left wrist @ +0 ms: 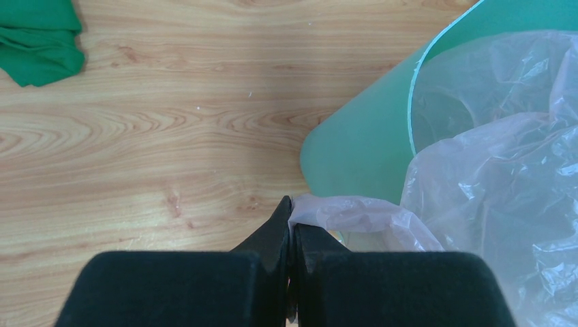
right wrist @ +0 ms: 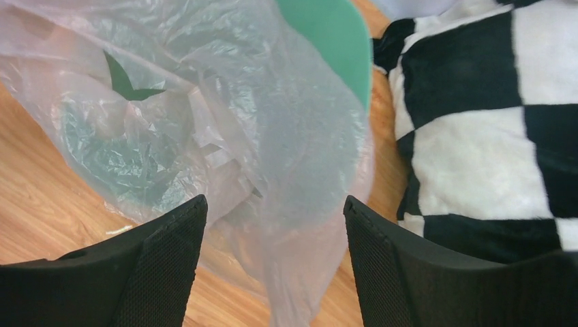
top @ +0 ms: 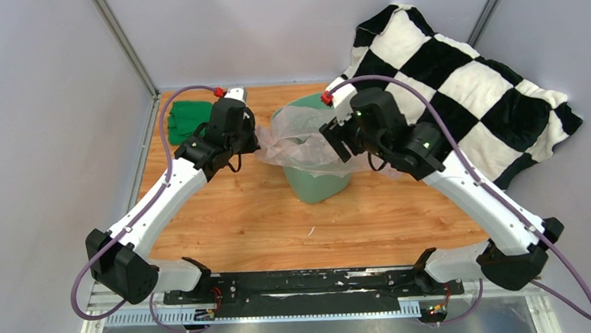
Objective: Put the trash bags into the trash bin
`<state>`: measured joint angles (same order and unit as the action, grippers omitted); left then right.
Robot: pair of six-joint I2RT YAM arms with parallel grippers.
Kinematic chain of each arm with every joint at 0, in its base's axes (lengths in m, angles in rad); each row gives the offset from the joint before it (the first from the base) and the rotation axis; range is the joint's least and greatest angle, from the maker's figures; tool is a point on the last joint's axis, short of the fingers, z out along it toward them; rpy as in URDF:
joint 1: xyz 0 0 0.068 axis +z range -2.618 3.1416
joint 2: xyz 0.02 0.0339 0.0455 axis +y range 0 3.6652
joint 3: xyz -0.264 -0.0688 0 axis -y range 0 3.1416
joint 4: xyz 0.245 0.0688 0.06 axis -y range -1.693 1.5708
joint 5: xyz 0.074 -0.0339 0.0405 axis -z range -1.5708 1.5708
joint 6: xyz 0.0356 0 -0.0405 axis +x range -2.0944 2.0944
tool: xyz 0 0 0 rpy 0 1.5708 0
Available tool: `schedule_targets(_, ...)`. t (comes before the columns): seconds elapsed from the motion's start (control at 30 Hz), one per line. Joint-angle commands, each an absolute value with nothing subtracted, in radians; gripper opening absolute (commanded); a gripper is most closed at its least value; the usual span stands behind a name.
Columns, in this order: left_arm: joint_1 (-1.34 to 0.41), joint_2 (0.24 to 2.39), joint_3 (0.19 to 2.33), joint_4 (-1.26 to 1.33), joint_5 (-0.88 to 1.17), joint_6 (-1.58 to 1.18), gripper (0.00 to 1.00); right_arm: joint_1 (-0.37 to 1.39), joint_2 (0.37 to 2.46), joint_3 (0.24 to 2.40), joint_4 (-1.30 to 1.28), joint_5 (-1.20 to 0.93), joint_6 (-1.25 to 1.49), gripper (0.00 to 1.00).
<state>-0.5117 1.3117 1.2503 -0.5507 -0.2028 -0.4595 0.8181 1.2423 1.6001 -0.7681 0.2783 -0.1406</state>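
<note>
**2 hands at the bag, only 1 gripping**

The bag (top: 300, 142) lies spread across the mouth of the bin (top: 320, 186), which stands in the middle of the bench (top: 249, 222). Part of the film sags inside the rim and the rest spills over the left and right sides. It seems held this way so that the bag sits over the bin's opening and can be fed down rather than bunching on top.

The left hand (left wrist: 292, 228) sits just outside the bin's left wall. Its 2 fingers are pressed together, with a twisted corner of the bag pinched between the tips. That pinch draws the film out to the left, probably to hold it taut.

The right hand (right wrist: 274, 204) is at the bin's right side, between the bin and the cushion (top: 467, 77). Its fingers stand wide apart and a loose fold of bag hangs in the gap. Neither finger visibly presses the fold, so this hand grips nothing. It looks lined up to close on that fold.

The cloth (left wrist: 37, 37) lies apart at the far left.
</note>
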Motion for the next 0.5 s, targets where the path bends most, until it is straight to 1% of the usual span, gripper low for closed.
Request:
schedule_targets(0.0, -0.506, 1.295, 1.249, -0.534, -0.209, -0.451, 0.00, 0.830, 1.273, 1.586, -0.813, 0.216, -0.175, 0.75)
schedule_targets(0.1, -0.506, 1.295, 1.250, -0.529, -0.207, -0.452, 0.00, 0.830, 1.289, 1.574, -0.802, 0.283, -0.172, 0.70)
schedule_targets(0.17, -0.506, 1.298, 1.252, -0.526, -0.207, -0.454, 0.00, 0.827, 1.309, 1.577, -0.791, 0.361, -0.176, 0.57)
schedule_targets(0.3, -0.506, 1.312, 1.266, -0.520, -0.214, -0.461, 0.00, 0.802, 1.364, 1.615, -0.764, 0.435, -0.179, 0.19)
schedule_targets(0.33, -0.506, 1.316, 1.271, -0.517, -0.216, -0.463, 0.00, 0.792, 1.378, 1.633, -0.754, 0.435, -0.181, 0.12)
schedule_targets(0.4, -0.506, 1.325, 1.281, -0.506, -0.220, -0.468, 0.00, 0.773, 1.411, 1.666, -0.732, 0.429, -0.191, 0.05)
schedule_targets(0.47, -0.506, 1.338, 1.291, -0.496, -0.230, -0.469, 0.00, 0.747, 1.456, 1.708, -0.717, 0.420, -0.205, 0.01)
